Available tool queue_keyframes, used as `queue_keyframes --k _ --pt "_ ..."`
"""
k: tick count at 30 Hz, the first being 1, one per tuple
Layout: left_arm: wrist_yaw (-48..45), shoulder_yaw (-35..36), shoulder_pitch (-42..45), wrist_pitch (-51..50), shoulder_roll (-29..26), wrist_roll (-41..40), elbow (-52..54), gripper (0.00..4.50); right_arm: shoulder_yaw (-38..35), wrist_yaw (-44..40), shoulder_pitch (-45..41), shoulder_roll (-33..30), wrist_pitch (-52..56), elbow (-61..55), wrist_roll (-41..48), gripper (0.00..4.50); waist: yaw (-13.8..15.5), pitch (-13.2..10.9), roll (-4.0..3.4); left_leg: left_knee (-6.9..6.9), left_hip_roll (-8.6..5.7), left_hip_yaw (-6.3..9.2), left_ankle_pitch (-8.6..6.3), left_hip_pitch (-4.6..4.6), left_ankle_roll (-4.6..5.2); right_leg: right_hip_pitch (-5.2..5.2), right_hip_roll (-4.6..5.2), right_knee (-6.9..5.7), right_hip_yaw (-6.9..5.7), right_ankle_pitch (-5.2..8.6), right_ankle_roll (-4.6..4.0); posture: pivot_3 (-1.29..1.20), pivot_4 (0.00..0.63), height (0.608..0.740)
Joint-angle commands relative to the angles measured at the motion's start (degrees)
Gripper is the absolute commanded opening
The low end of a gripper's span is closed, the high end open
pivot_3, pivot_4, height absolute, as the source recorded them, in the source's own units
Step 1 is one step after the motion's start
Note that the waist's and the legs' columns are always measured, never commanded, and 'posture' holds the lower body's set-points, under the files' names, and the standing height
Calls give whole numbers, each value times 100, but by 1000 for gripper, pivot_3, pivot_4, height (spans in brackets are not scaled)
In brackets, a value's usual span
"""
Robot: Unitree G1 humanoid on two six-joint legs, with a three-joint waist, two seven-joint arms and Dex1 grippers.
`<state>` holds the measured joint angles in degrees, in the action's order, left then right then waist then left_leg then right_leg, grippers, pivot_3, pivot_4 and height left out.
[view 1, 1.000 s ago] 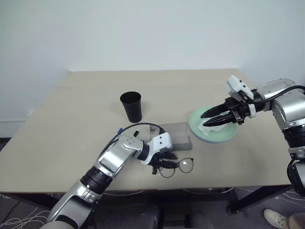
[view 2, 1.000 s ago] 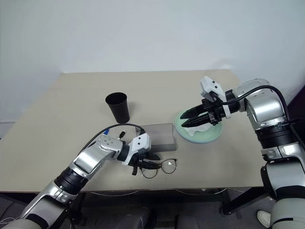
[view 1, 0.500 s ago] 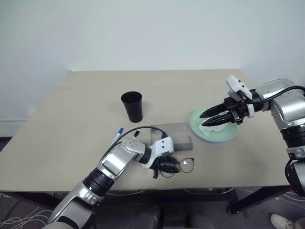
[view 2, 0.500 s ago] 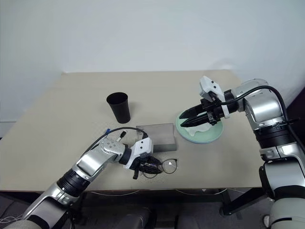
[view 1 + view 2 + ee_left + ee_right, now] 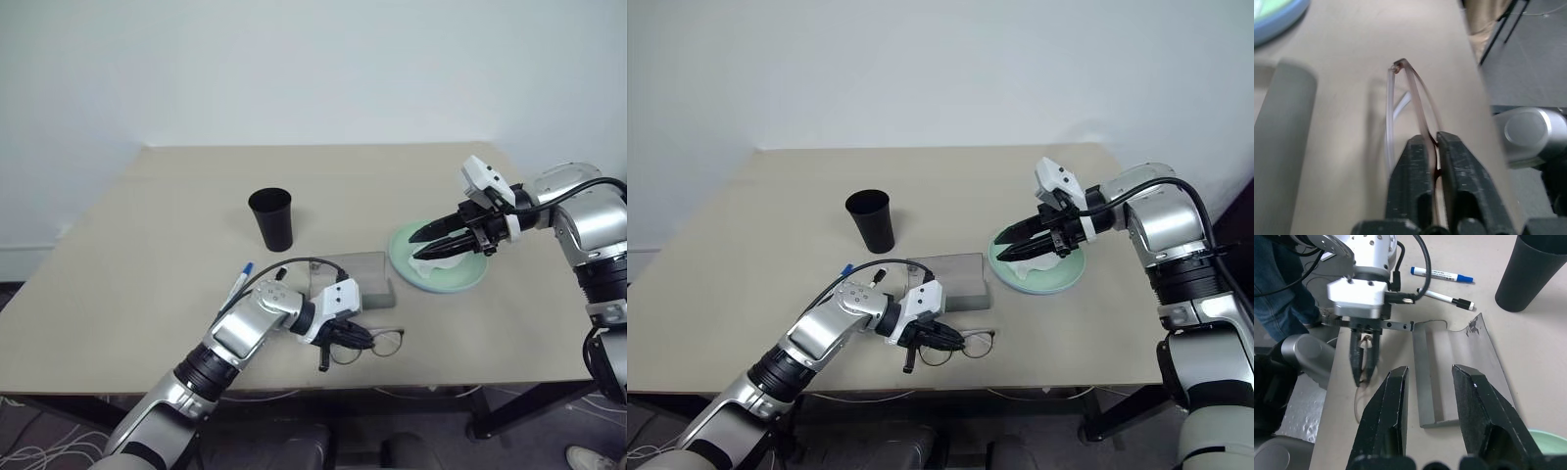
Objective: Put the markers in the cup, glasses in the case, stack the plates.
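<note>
Now the left pincer [image 5: 345,338] is closed on the frame of the glasses [image 5: 377,342] at the near edge of the table [image 5: 147,255]. The open grey case [image 5: 361,277] lies just behind it, long axis across the table. Farther right, the right pincer [image 5: 427,247] hangs half open and empty over the plates [image 5: 470,279].

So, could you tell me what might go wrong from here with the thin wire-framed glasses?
The left gripper pinches the thin wire-framed glasses on one slim part, so the frame may bend or slip. They lie near the beige table's front edge and could drop. The grey rectangular case is open, but insertion may still snag.
</note>
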<state>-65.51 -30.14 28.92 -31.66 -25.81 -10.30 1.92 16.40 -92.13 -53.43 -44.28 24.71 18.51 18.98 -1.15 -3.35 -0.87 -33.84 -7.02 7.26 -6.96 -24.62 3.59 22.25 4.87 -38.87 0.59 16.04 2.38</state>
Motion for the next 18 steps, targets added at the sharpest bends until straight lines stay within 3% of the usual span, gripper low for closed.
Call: queue_keyframes --k 1,10,18 --pt "123 128 143 80 -60 155 -113 8 -263 43 -114 -9 -49 -57 -18 1525 -1 0 0 -1 0 1 0 0 0 -1 0 0 1 -1 -2 0 0 737" --pt "-126 549 439 -142 -144 -244 -30 8 -285 21 -122 37 -64 -31 -71 1525 -12 0 0 -2 -2 0 0 -1 0 5 3 -3 6 -21 -6 0 0 737" --pt "-198 1700 1094 257 -211 -696 -957 8 -298 0 -173 97 -67 15 -107 1525 -9 -1 0 -1 -7 1 0 -2 0 16 -3 4 0 -27 11 0 0 737"
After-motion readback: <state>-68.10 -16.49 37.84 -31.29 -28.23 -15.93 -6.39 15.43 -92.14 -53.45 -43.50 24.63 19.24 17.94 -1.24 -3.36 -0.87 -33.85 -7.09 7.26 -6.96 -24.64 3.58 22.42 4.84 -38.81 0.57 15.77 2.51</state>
